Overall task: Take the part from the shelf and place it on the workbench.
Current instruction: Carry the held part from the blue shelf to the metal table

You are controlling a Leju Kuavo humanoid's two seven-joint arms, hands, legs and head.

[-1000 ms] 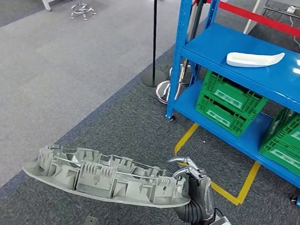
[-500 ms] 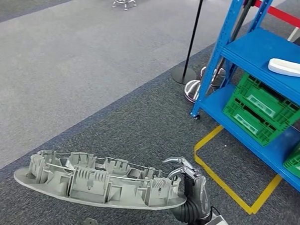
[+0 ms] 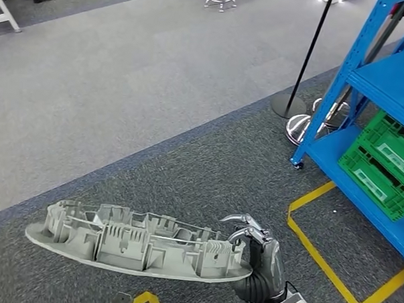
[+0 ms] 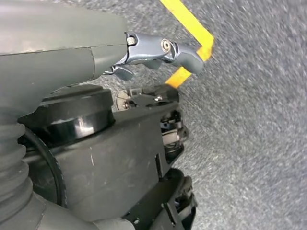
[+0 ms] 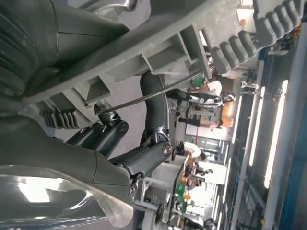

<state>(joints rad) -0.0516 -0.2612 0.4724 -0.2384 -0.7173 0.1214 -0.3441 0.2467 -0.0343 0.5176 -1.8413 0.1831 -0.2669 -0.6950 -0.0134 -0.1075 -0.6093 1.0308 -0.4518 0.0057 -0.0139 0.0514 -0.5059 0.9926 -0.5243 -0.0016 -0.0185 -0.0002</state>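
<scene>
One grey part (image 3: 135,246) clasped in the right hand's (image 3: 258,258) fingers (image 3: 245,227); left hand (image 4: 108,57) seemingly empty, two green crates (image 3: 382,166).

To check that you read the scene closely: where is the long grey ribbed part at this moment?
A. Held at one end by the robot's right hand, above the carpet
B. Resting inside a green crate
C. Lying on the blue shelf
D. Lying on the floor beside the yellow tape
A: the right hand grips one end of the grey part, which juts out level above the carpet.
</scene>
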